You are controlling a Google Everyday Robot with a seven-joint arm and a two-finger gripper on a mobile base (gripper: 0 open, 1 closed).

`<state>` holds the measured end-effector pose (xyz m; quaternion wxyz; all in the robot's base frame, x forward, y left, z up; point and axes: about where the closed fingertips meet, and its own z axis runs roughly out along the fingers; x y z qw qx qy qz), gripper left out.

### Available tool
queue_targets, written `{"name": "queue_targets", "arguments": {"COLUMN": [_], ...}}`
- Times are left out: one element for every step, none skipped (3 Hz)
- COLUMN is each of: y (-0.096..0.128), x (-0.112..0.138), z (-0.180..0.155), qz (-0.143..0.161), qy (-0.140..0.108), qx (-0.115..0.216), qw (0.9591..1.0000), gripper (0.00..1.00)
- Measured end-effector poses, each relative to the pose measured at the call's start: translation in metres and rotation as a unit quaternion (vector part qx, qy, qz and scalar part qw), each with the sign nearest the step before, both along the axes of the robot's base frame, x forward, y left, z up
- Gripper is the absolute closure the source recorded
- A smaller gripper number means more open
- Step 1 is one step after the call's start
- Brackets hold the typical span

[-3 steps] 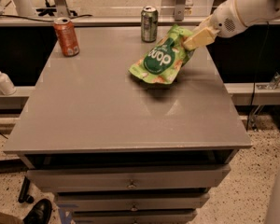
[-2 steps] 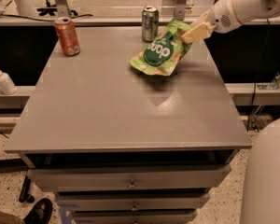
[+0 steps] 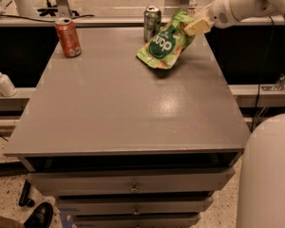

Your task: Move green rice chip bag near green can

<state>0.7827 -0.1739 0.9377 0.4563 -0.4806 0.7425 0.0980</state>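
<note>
The green rice chip bag is a light green pouch with a dark green round logo. It hangs tilted at the table's far right, its lower edge close to the tabletop. My gripper is shut on the bag's upper right corner, with the white arm reaching in from the top right. The green can stands upright at the far edge, just left of the bag, almost touching it.
An orange-red can stands at the far left of the grey table. Drawers are below the front edge. A white bottle sits on a ledge to the left. The robot's white body fills the lower right.
My gripper has carried the bag back and slightly left, from just in front of the far edge up to it, beside the green can.
</note>
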Motion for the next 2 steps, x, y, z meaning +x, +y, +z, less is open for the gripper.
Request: {"name": "queue_targets", "arguments": {"y": [-0.002, -0.003], "x": [0.010, 0.015], "z": [-0.015, -0.030], "qz": [-0.018, -0.030], "qy": [-0.004, 0.003], "qx": [-0.014, -0.019], "qw": [0.9997, 0.9994], "gripper": [1.00, 1.00]}}
